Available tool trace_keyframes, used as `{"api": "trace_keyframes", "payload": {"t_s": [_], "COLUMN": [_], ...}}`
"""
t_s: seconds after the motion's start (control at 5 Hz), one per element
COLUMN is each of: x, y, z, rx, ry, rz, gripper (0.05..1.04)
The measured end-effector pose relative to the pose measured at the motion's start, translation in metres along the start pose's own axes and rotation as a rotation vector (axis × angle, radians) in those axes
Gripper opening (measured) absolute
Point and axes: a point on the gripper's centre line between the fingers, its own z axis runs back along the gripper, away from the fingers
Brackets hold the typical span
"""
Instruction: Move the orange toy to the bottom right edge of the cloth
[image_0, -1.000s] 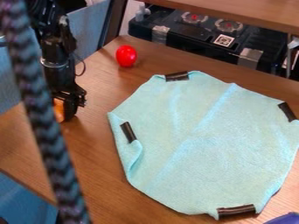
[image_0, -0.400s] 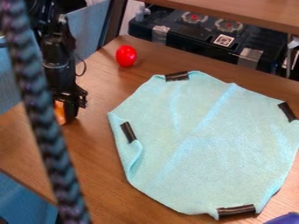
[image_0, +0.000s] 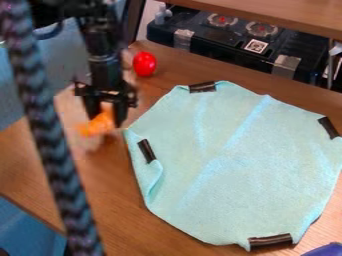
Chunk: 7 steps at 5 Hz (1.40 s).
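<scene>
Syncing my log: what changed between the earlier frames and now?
The tool and the orange toy it holds moved right in the view, toward the cloth. Whether the grip was already closed earlier, I can't tell. The cloth and red object stayed put.

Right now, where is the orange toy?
In the camera view it is left of the cloth, the orange toy between the tool's fingers, just off the cloth's left corner and below the red ball-like object.
</scene>
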Motion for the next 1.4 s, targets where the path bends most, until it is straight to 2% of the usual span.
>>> {"api": "trace_keyframes", "payload": {"t_s": [0.2, 0.6, 0.8, 1.0, 1.2, 1.4], "x": [0.000, -0.023, -0.040, -0.043, -0.055, -0.065], "y": [-0.039, -0.128, -0.162, -0.190, -0.217, -0.238], "z": [0.012, 0.012, 0.013, 0.021, 0.007, 0.005], "rx": [-0.027, -0.011, -0.024, -0.034, -0.001, 0.009], "ry": [-0.020, -0.010, 0.007, -0.025, -0.013, -0.034], "rz": [-0.078, -0.262, -0.334, -0.363, -0.400, -0.442], "gripper": [0.626, 0.627, 0.627, 0.627, 0.627, 0.627]}}
